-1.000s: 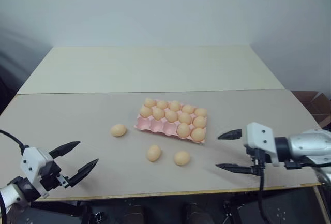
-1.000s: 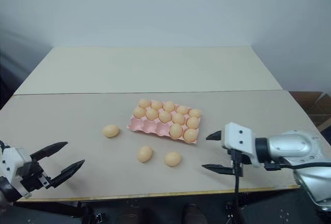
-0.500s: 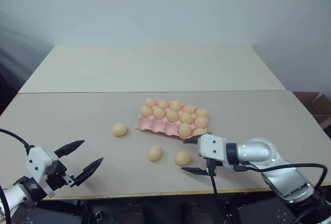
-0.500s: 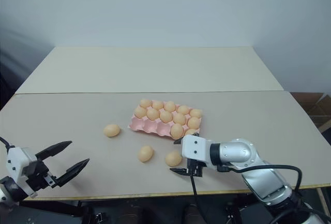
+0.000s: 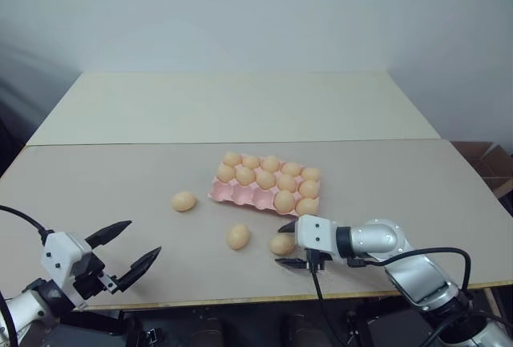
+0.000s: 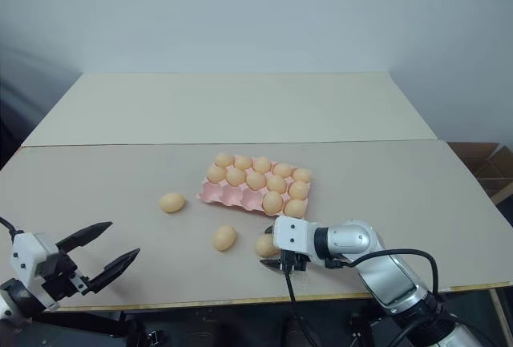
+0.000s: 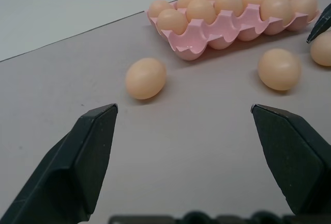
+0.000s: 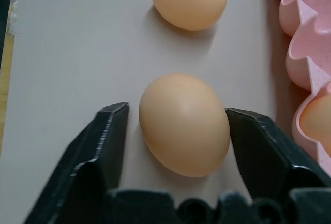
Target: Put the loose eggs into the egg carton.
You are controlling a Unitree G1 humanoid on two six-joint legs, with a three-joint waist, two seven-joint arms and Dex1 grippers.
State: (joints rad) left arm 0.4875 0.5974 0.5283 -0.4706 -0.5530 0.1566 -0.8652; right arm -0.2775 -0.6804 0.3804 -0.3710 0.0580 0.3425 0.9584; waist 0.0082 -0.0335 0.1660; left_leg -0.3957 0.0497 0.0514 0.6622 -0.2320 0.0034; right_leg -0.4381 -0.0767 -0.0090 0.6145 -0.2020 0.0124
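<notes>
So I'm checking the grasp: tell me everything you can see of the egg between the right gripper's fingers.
The egg is smooth, pale orange-tan, oval and uncracked, lying on its side on the beige table just in front of the pink egg carton. The right gripper brackets it: one black finger looks to be touching it, the other stands a sliver off. It is not lifted.

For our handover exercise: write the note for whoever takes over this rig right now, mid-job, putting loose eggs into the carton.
left gripper: open, empty, over the table's front-left edge.
right gripper: jaws open either side of the nearest loose egg, which lies on the table; slight gap on one side.
egg carton: twelve eggs in, three front cups empty.
Left to do: grip and place this egg, then the middle egg and the far-left egg.
</notes>
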